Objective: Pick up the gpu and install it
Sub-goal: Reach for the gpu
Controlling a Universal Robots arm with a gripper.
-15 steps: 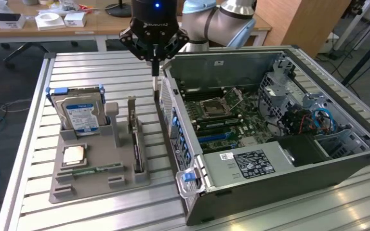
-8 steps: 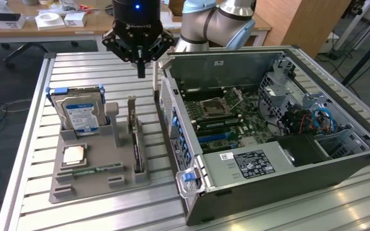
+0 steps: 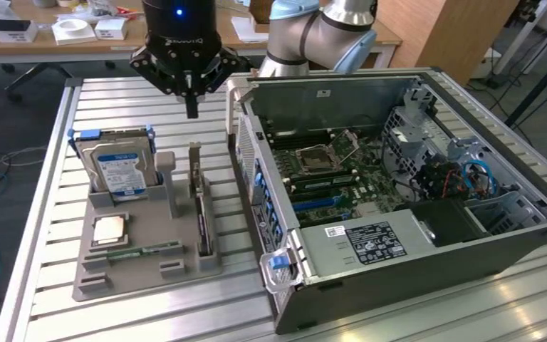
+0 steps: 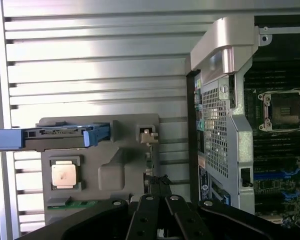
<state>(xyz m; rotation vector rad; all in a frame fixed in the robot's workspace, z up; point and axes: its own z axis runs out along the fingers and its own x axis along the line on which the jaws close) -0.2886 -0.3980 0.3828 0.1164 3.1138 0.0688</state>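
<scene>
The gpu [image 3: 200,210] is a thin dark card standing on its edge in a slot of the grey tray [image 3: 150,274], its metal end bracket pointing up at the far end. My gripper [image 3: 191,110] hangs above and behind that bracket, shut, with nothing between its fingers. In the wrist view the gpu [image 4: 156,181] appears edge-on just beyond my closed gripper [image 4: 160,202], with its bracket [image 4: 147,135] further out on the tray [image 4: 120,165]. The open computer case [image 3: 501,242] lies to the exterior view's right of the tray, motherboard [image 3: 350,178] exposed.
On the tray also stand a silver hard drive [image 3: 117,167] with a blue label, a processor chip [image 3: 109,229] and a green memory stick [image 3: 145,251]. The case's raised side wall [image 3: 245,142] is close beside the gpu. A desk with boxes [image 3: 74,30] stands behind.
</scene>
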